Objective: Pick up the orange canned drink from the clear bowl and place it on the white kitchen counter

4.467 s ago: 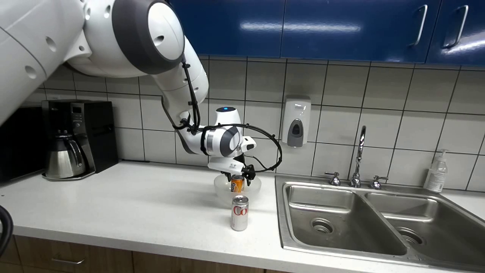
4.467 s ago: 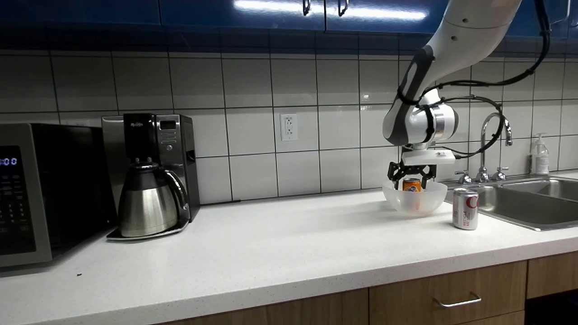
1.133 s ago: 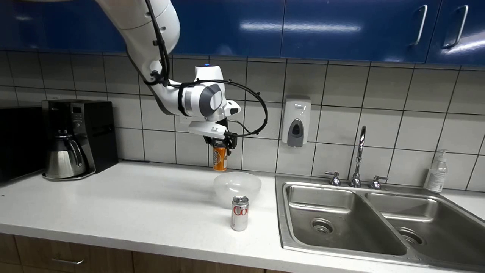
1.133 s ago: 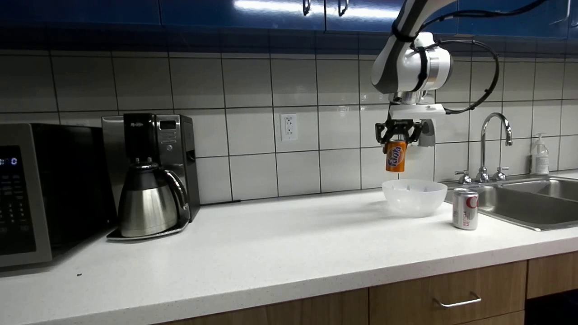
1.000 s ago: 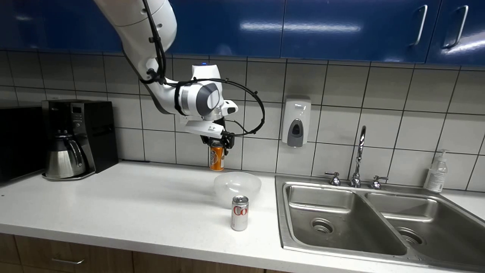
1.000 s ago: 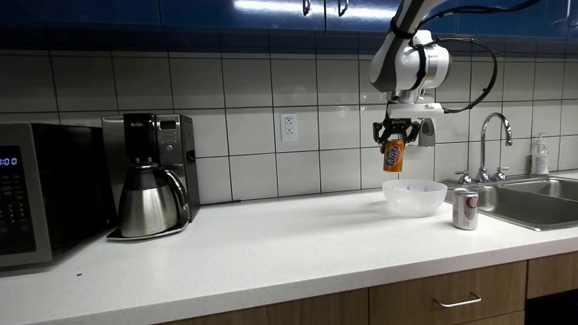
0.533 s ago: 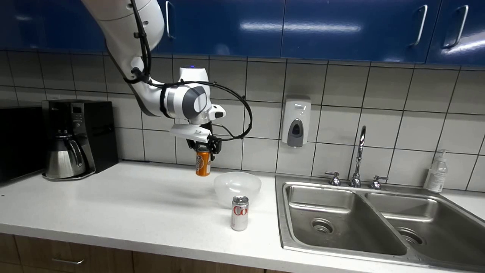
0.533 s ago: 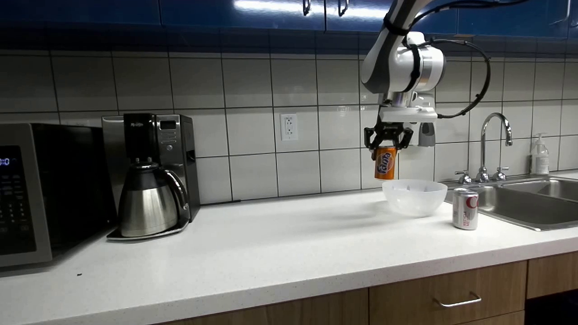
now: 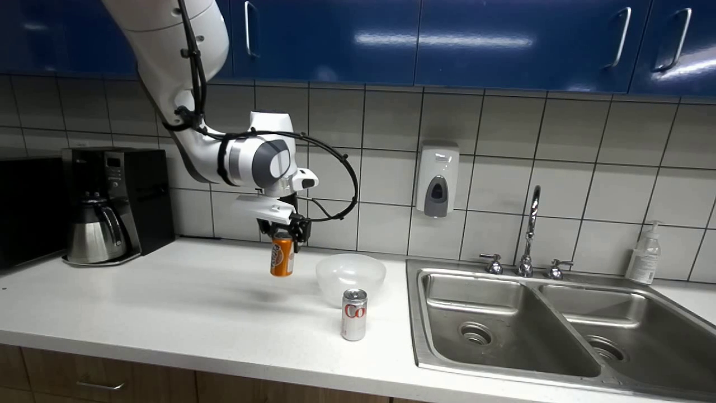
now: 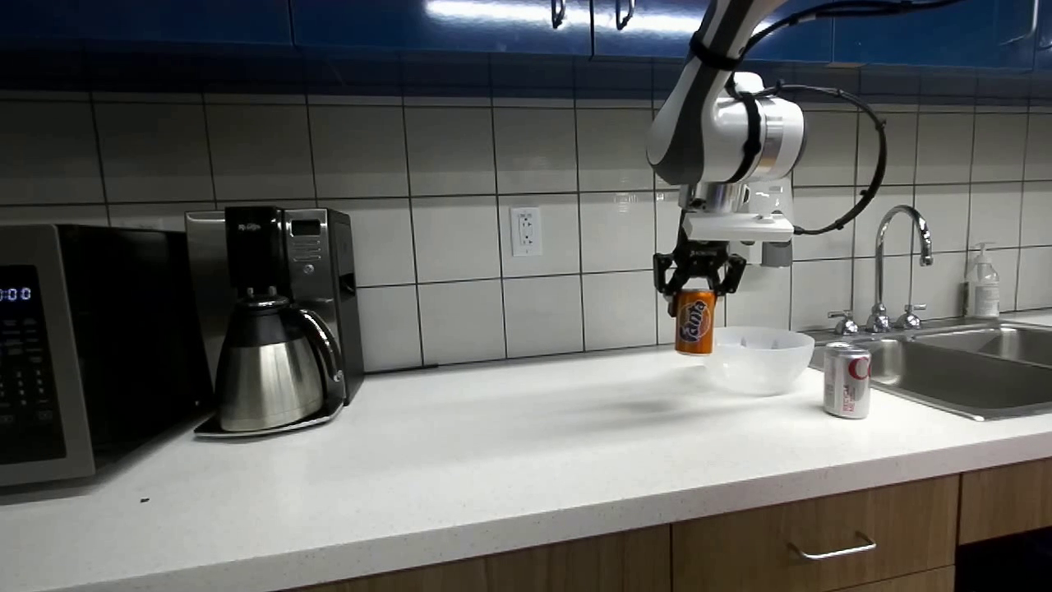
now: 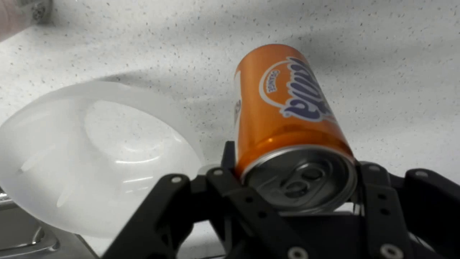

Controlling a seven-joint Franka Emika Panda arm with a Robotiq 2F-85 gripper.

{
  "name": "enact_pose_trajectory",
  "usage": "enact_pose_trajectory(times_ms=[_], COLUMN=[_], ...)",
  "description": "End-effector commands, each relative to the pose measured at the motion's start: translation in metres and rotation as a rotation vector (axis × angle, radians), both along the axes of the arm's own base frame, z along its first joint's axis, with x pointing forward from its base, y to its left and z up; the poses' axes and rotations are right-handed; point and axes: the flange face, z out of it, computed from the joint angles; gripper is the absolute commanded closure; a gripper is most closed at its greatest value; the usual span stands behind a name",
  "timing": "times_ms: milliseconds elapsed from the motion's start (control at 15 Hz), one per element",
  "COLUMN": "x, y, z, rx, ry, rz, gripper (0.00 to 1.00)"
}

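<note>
Right of centre in an exterior view, the black two-fingered gripper point(image 10: 695, 298) grips the orange cylindrical metal can point(image 10: 695, 327) above the flat white countertop point(image 10: 493, 460). In the wrist view, the round translucent bowl point(image 11: 86, 169) stands left of the can.

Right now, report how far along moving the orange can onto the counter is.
Done: the orange can is out of the bowl, off to one side. Under way: the hand grips it near the top, and both exterior views show it hanging above the counter. Still to do: its base is not yet down, so lowering it, opening the hand and backing away likely remain.
</note>
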Motion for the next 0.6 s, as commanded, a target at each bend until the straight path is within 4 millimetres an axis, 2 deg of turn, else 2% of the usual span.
enact_pose_trajectory(times_ms=[0, 533], x=[-0.018, -0.043], y=[0.009, 0.023], z=[0.0, -0.03], rx=[0.003, -0.016], ry=[0.002, 0.003], rz=[0.031, 0.076], gripper=[0.64, 0.64])
